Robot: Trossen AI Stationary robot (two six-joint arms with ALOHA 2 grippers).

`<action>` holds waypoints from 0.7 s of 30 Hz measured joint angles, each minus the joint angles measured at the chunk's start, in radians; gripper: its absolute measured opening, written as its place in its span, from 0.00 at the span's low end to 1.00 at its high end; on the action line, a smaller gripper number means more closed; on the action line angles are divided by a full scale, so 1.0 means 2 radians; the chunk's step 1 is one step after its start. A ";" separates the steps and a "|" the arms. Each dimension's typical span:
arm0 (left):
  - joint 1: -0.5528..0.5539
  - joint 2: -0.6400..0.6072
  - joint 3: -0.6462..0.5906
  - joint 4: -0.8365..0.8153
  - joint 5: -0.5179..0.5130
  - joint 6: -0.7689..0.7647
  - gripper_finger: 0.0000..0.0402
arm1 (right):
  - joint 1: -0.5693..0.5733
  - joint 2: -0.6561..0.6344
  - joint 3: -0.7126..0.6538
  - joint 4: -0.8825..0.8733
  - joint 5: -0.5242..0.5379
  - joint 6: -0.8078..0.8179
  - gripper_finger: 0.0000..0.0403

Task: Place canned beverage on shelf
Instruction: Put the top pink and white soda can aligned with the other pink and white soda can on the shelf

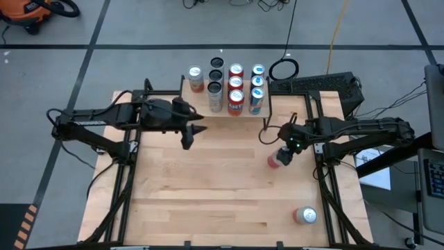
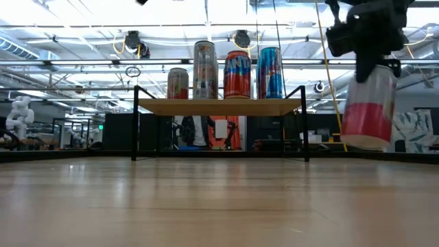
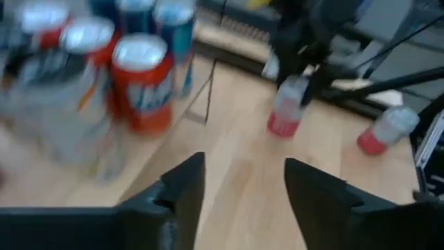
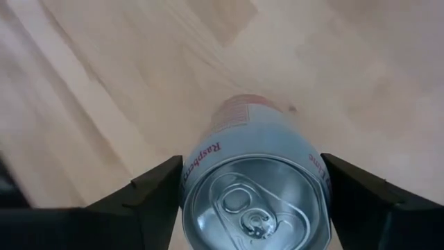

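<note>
- High view — the right gripper reaches inward, clamped on a red-and-white can; the left gripper hangs by the shelf.
- Low view — the can is clear of the tabletop, seemingly upright.
- Left wrist — fingers apart, empty.
- Right wrist — silver pull-tab lid.

Beneath me spreads the pale wooden plank tabletop; round it lies grey concrete floor crossed by dark tape lines; an orange shop vacuum sits far off; bright ceiling strip lights glare beyond.
</note>
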 joint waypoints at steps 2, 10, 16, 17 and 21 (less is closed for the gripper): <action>-0.014 0.010 0.000 0.047 -0.013 0.027 0.55 | 0.000 0.000 0.000 0.018 -0.012 0.038 0.68; -0.038 0.075 0.000 0.153 -0.026 0.066 0.74 | 0.000 0.000 0.000 0.083 -0.041 0.146 0.68; -0.037 0.121 0.000 0.154 0.027 0.066 0.85 | 0.001 0.000 0.000 0.139 -0.041 0.194 0.68; -0.037 0.126 0.000 0.156 0.034 0.066 0.86 | 0.001 0.000 0.000 0.149 -0.041 0.202 0.68; -0.038 0.147 0.000 0.168 0.044 0.053 0.89 | 0.001 0.000 0.000 0.191 -0.041 0.229 0.68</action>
